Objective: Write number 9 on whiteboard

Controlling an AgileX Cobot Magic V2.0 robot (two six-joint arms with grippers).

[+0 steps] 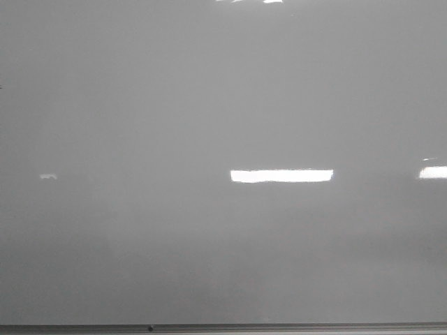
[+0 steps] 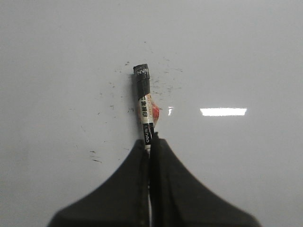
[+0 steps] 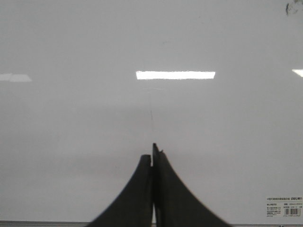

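The marker's (image 2: 145, 106) tip is hidden under its black cap and its label says "whiteboard marker" in Chinese. The left gripper (image 2: 150, 144) is shut and empty over the whiteboard (image 1: 209, 84); the right gripper (image 3: 152, 158) is pressed closed, holding nothing.

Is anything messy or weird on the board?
Yes, a bit. Little black ink specks dirty the whiteboard around the marker. No 9 is drawn. The right pincer is shut and holds nothing.

Long bright lamps (image 1: 281, 175) shine back as white bars in the shiny grey, one wide in the middle and a small one (image 1: 433, 172) at the right edge. No wall, floor or window shows anywhere
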